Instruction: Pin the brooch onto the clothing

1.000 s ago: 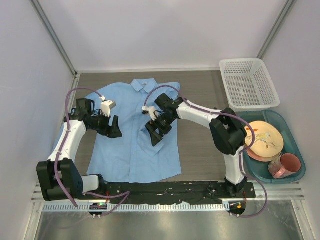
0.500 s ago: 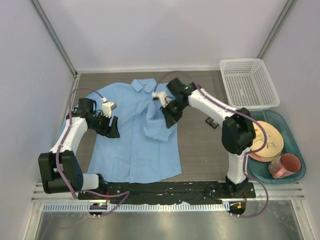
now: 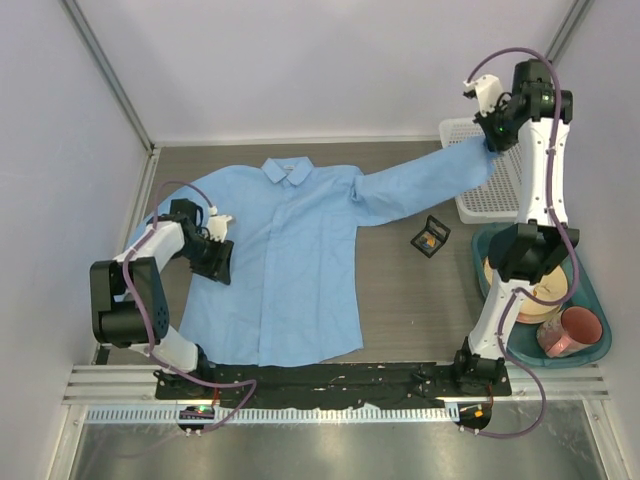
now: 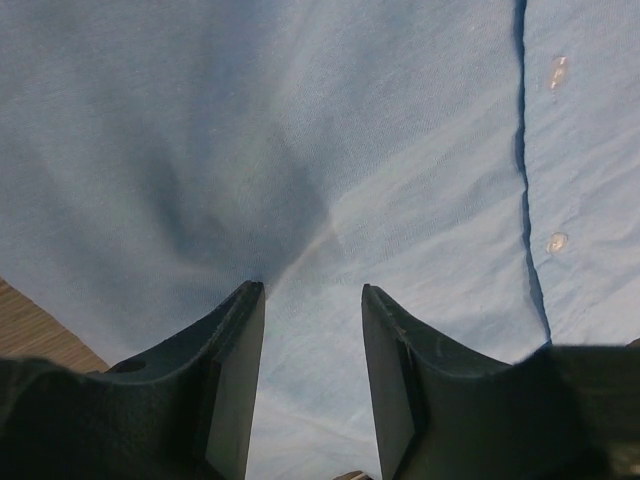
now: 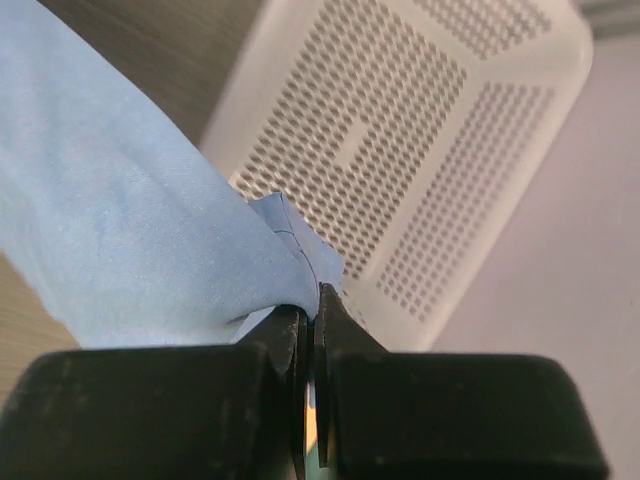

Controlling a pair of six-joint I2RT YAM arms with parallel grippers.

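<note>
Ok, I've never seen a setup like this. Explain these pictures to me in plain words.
Two robot arms are bolted at a table's near edge. The wide picture looks down from above; the other two come from cameras on each wrist. A large light blue button-up shirt lies spread on the table. The left pincer is open, down on the fabric. The right pincer is shut on the shirt's sleeve end, holding it raised above a white plastic mesh basket. Beside the shirt sits a small black square case with something orange inside. A teal tub holds a yellowish plate and a pink mug.
</note>
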